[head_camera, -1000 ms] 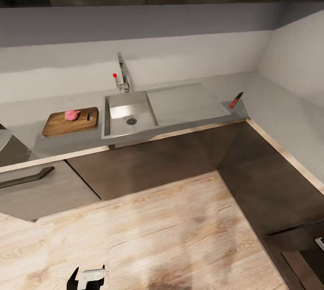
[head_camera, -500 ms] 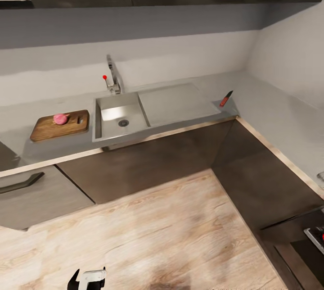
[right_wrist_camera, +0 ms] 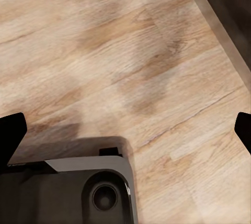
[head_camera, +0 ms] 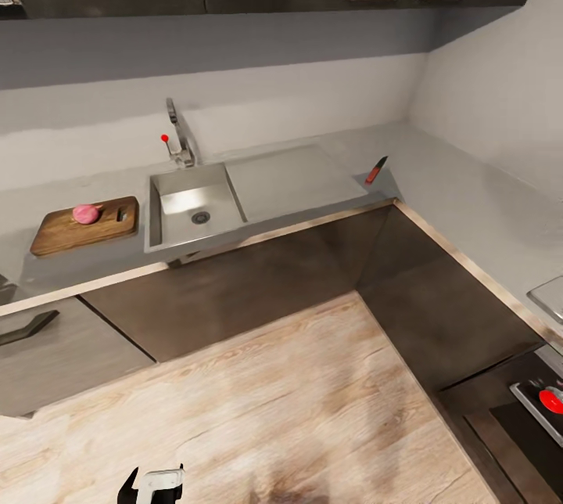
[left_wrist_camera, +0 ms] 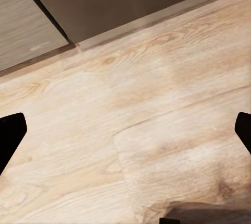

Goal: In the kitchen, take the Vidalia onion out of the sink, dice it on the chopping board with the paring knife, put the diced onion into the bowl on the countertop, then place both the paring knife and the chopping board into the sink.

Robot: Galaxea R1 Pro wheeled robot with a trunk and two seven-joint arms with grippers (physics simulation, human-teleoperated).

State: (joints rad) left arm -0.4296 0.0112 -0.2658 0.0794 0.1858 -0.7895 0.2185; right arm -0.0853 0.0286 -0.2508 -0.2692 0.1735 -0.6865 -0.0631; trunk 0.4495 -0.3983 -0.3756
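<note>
In the head view the grey surface runs across the middle of the frame and turns down the right side, over dark cabinets. The sink sits left of centre, its basin with the round drain toward the left, the flat drainboard to the right, and the chrome faucet with its red knob behind the basin. At the left edge of the frame the chopping board lies flat on the surface, just beside the sink, and the Vidalia onion rests on the board's upper part. The paring knife lies on the surface just past the drainboard's right end, well apart from the board, red handle toward the lower left and dark blade pointing to the upper right. The left end effector shows at the bottom edge, left of centre, above the wooden floor. In the left wrist view its dark fingertips stand wide apart with only floor between them. In the right wrist view the right end effector likewise has its fingertips spread apart over the floor, holding nothing, with part of the robot's dark base below.
</note>
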